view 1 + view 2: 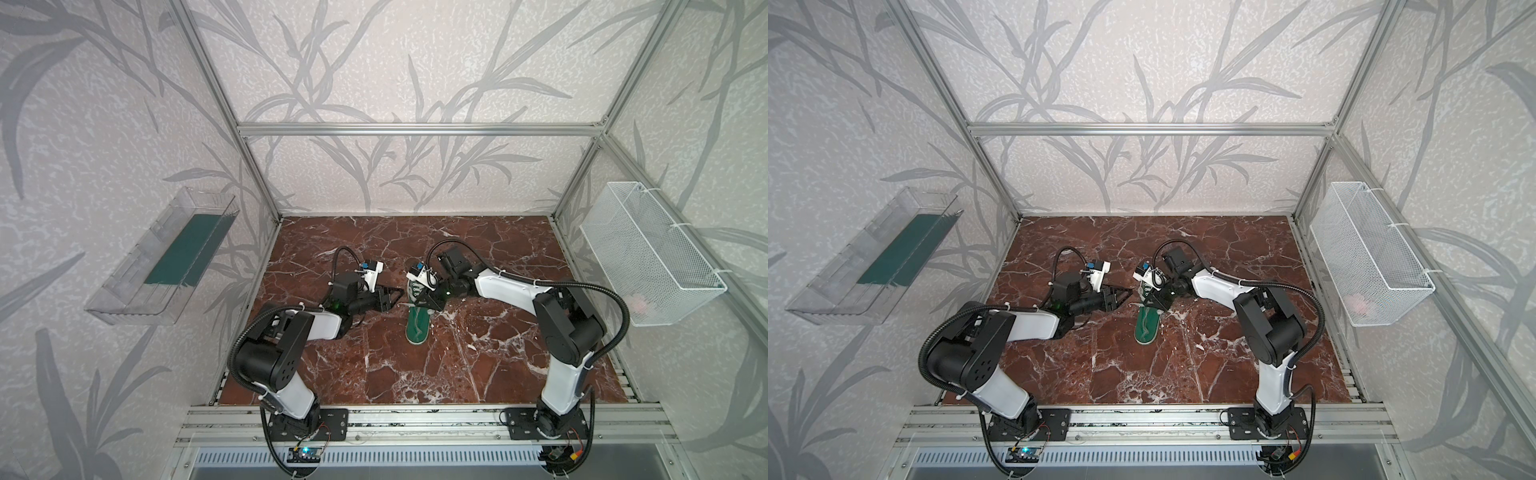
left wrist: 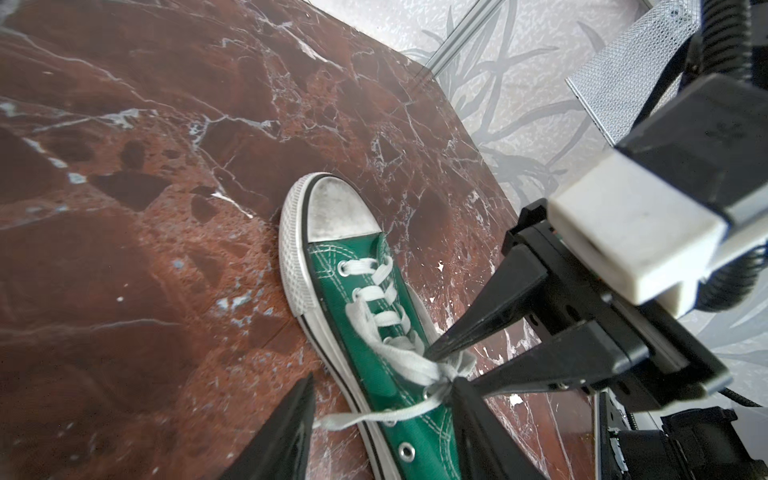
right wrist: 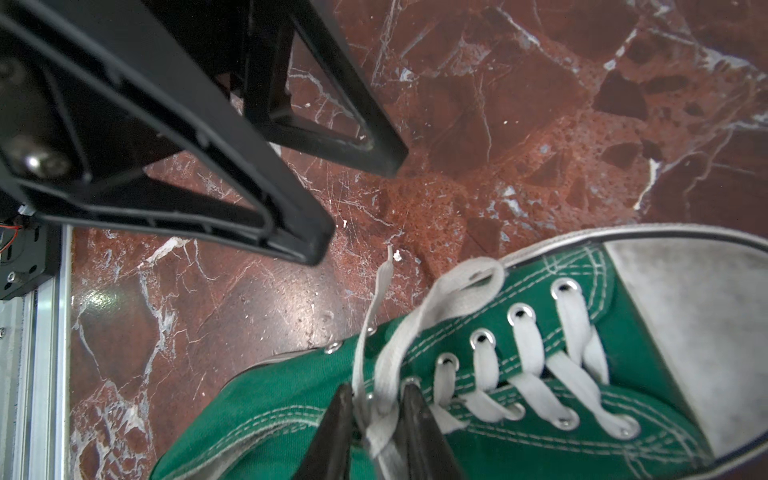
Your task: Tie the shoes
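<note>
A green canvas shoe [image 1: 417,326] [image 1: 1147,328] with a white toe cap lies mid-table, toe toward the far edge. Its white laces [image 2: 399,357] [image 3: 415,332] gather in a knot over the upper eyelets. My right gripper [image 1: 419,303] [image 1: 1147,305] [image 3: 378,399] [image 2: 446,370] sits on the shoe's top, jaws close together with the knotted lace pinched between them. My left gripper [image 1: 395,300] [image 1: 1124,300] [image 2: 384,382] [image 3: 353,208] hovers just left of the shoe, half open. One loose lace end trails across the gap between its fingers, touching neither.
The red marble table [image 1: 415,374] carries only the shoe. A clear bin [image 1: 166,257] with a green base hangs on the left wall. A white wire basket [image 1: 648,257] hangs on the right. Aluminium frame posts stand at the corners.
</note>
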`<act>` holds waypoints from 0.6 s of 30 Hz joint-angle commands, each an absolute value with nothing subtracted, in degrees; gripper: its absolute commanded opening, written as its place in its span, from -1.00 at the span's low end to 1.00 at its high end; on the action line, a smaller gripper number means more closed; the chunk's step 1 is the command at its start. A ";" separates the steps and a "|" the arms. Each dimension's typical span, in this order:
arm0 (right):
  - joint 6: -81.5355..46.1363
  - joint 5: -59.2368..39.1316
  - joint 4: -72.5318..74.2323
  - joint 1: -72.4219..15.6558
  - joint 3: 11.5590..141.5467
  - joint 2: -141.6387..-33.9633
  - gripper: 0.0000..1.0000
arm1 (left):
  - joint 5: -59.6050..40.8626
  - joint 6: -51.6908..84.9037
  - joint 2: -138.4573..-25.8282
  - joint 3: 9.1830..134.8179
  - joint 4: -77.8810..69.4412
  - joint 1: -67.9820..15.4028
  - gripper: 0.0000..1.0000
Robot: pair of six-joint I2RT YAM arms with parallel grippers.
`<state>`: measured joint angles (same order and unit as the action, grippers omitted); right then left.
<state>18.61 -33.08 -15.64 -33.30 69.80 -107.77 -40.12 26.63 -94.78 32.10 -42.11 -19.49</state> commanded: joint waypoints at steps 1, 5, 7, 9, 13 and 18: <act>18.37 -33.95 -14.91 -33.35 69.54 -106.98 -0.51 | -40.40 25.99 -97.24 33.97 -39.43 -20.83 0.11; 18.62 -33.93 -15.15 -33.33 69.43 -106.78 -0.52 | -40.31 27.07 -99.69 35.10 -41.65 -21.99 0.11; 18.76 -33.93 -15.22 -33.39 69.28 -106.77 -0.52 | -40.56 27.79 -100.58 35.58 -42.42 -22.06 0.11; 18.81 -33.84 -15.42 -33.38 69.18 -106.74 -0.52 | -40.49 27.95 -100.89 35.90 -42.86 -22.04 0.11; 18.93 -33.75 -15.47 -33.33 68.91 -106.81 -0.52 | -42.15 28.76 -102.40 36.98 -43.81 -22.04 0.11; 18.98 -33.66 -15.31 -33.34 68.63 -106.55 -0.53 | -42.79 29.26 -103.58 37.85 -43.95 -22.05 0.11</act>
